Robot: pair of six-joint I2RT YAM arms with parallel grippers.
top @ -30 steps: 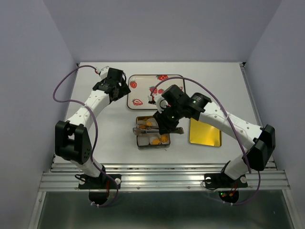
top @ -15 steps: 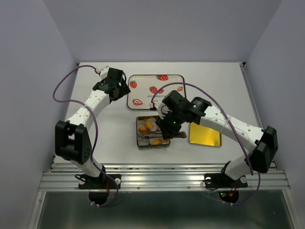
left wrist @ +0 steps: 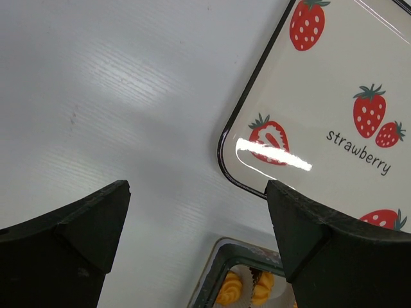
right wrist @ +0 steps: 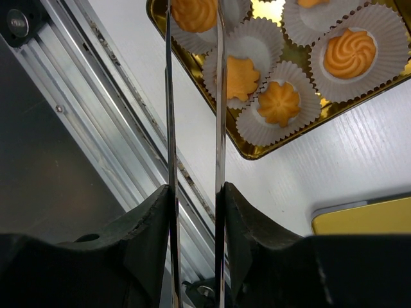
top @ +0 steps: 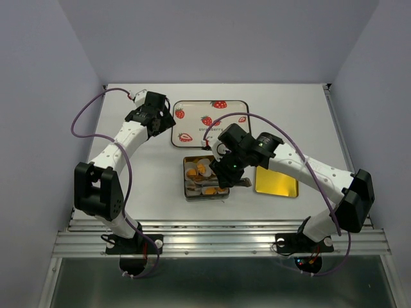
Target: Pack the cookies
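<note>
**Surface:** white table (top: 128,192), enclosed by lilac walls (top: 38,77) on three sides.

**Tray** (top: 196,122): cream, printed with strawberries, at the far middle of the table.

**Tin** (top: 185,183): rectangular, gold inside, just on the near side of the tray. It is lined with white fluted paper cups (right wrist: 385,32).

**Cookies** (right wrist: 350,52): orange-yellow swirls, seated in the cups inside the tin.

**Lid** (top: 276,179): gold, flat on the table just right of the tin.

**Left arm** (top: 119,151): rises from its base, then reaches forward and bends right. The left gripper (left wrist: 196,192) hangs over the table beside the tray's near-left corner. Its fingers are spread wide, with nothing between them.

**Right arm** (top: 308,168): arcs leftward from its base, past the lid, with the wrist over the tin's right side. The right gripper (right wrist: 192,192) is clamped on thin metal tongs (right wrist: 219,96), whose blades run parallel out over the tin. One cookie lies between the blade tips. Whether it is pinched cannot be told.
</note>
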